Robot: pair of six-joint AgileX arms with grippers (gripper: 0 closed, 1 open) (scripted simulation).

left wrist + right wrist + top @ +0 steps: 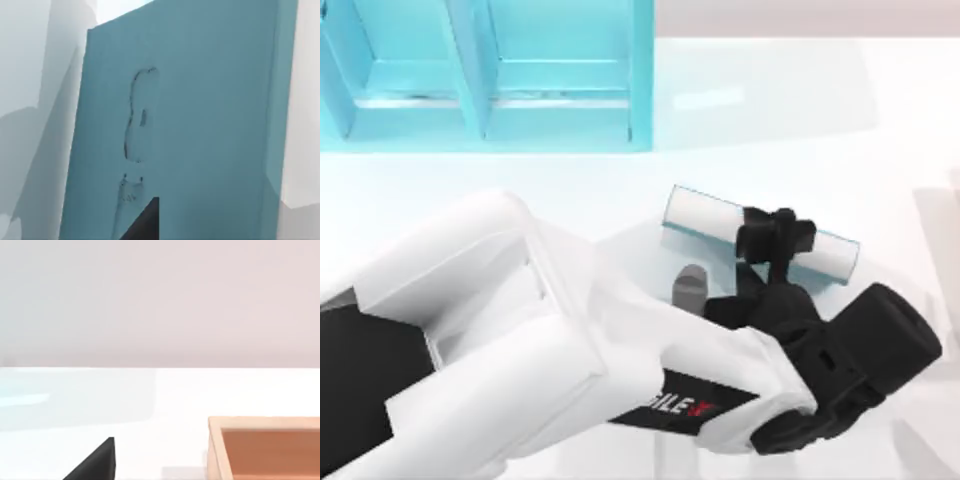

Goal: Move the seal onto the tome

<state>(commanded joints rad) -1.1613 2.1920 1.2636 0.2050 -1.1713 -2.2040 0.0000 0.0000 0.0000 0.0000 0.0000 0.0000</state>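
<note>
The tome (705,215) lies right of the table's centre, its white page edges towards the top view. My left arm reaches across the table from the lower left. My left gripper (775,240) hangs directly over the middle of the tome. In the left wrist view the tome's plain teal cover (200,125) is very close below the gripper, with a faint smudge-like mark on it. The seal shows just left of my left gripper in the top view. My right arm is parked, and a black edge of my right gripper (97,465) shows low in the right wrist view.
A large teal shelf unit (490,80) stands at the back left. An open wooden box (265,450) sits on the white table in front of the right wrist camera. My left arm's white body covers the table's lower left.
</note>
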